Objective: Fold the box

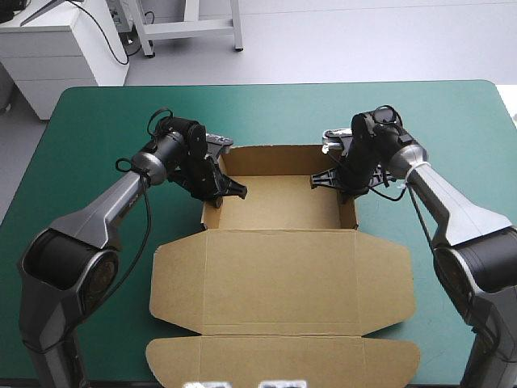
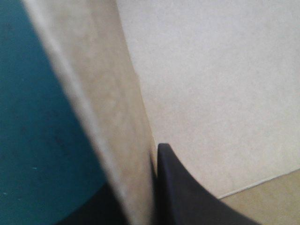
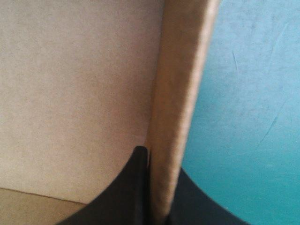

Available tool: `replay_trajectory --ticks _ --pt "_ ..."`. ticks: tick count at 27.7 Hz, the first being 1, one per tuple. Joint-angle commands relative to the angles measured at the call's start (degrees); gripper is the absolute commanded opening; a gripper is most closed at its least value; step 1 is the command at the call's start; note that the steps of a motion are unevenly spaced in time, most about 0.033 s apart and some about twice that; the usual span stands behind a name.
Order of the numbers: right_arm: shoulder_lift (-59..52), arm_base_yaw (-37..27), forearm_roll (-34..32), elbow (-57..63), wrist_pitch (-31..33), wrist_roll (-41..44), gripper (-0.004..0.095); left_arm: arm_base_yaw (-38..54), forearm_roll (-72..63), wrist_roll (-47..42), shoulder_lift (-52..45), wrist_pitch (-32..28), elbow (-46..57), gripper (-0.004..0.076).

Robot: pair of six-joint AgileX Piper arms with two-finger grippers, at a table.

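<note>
— Where is the box [image 1: 283, 275]?
— Mid-table on the teal-green cover [image 1: 97, 121], an open tray with its lid lying flat toward the near edge.
— And the pincers?
— The left gripper [image 1: 224, 192] pinches the tray's left wall [image 2: 117, 117], one black finger inside and one outside. The right gripper [image 1: 335, 184] clamps the right wall [image 3: 178, 117] likewise.
</note>
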Motion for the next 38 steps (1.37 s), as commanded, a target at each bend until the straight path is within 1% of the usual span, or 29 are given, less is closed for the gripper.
replay_trajectory --ticks 1,4,8,11,13,15,17,19,21,23,24,25,27,28,29,31,34,35,38 --pt "-2.36 0.79 4.04 -1.8 -4.03 -2.74 -0.0014 -1.55 -7.98 7.96 -2.19 2.55 -1.2 -0.0008" --pt "-2.36 0.79 4.45 -1.8 -3.7 -2.74 -0.0014 -1.55 -11.52 8.24 -2.19 2.33 -1.2 -0.0008" --pt "-2.36 0.79 4.45 -1.8 -3.51 -2.74 -0.0014 -1.55 -15.44 10.96 -2.19 1.57 -1.2 -0.0008" --pt "-2.36 0.79 4.34 -1.8 -3.51 -2.74 -0.0013 -1.55 -14.87 10.96 -2.19 1.46 -1.2 -0.0008" --pt "-2.36 0.79 4.11 -1.8 -3.78 -2.74 0.0 -1.55 -13.74 8.36 -2.19 1.46 -1.2 -0.0008" --pt "-2.36 0.79 4.11 -1.8 -3.78 -3.29 0.006 -1.55 -11.96 6.22 -2.19 1.58 -1.2 -0.0008" --pt "-2.36 0.79 4.11 -1.8 -3.57 -3.71 0.0186 -1.55 -9.88 5.98 -2.19 2.48 -1.2 0.0008" --pt "-2.36 0.79 4.22 -1.8 -3.36 -3.83 0.0341 -1.55 -8.38 5.46 -2.19 3.01 -1.2 0.0063" --pt "-2.36 0.79 4.43 -1.8 -3.36 -3.83 0.0522 -1.55 -7.77 4.56 -2.19 3.7 -1.47 0.0153" --pt "-2.36 0.79 4.59 -1.8 -3.36 -3.58 0.0663 -1.55 -7.36 3.84 -2.32 4.11 -1.69 0.0289" --pt "-2.36 0.79 4.59 -1.8 -3.49 -3.58 0.0707 -1.55 -7.36 3.2 -2.42 4.11 -1.69 0.0364" --pt "-2.36 0.79 4.59 -1.8 -3.49 -3.58 0.0729 -1.55 -7.02 2.82 -2.57 3.99 -1.69 0.044" --pt "-2.36 0.79 4.59 -1.8 -3.49 -3.58 0.0732 -1.55 -6.68 2.43 -2.76 3.9 -1.69 0.0557" --pt "-2.46 0.79 4.59 -1.8 -3.49 -3.58 0.0732 -1.55 -6.65 1.82 -2.86 3.9 -1.69 0.0604" --pt "-2.46 0.79 4.48 -1.8 -3.49 -3.58 0.0729 -1.55 -6.5 1.39 -2.86 4.02 -2.05 0.0635" --pt "-2.59 0.79 4.34 -1.8 -3.49 -3.33 0.0728 -1.55 -6.4 1.11 -2.86 4.42 -2.93 0.0652" --pt "-3.68 0.79 3.27 -1.8 -3.65 -3.33 0.0728 -1.55 -6.57 -0.47 -2.86 4.42 -6.02 0.0652" --pt "-4.67 0.79 1.95 -1.8 -3.65 -3.33 0.0728 -1.55 -6.44 -1.0 -3.01 4.52 -7.95 0.0652" --pt "-6.81 0.79 -2.58 -1.8 -2.89 -2.75 0.0728 -1.55 -5.04 -1.45 -4.14 4.52 -9.56 0.0652"
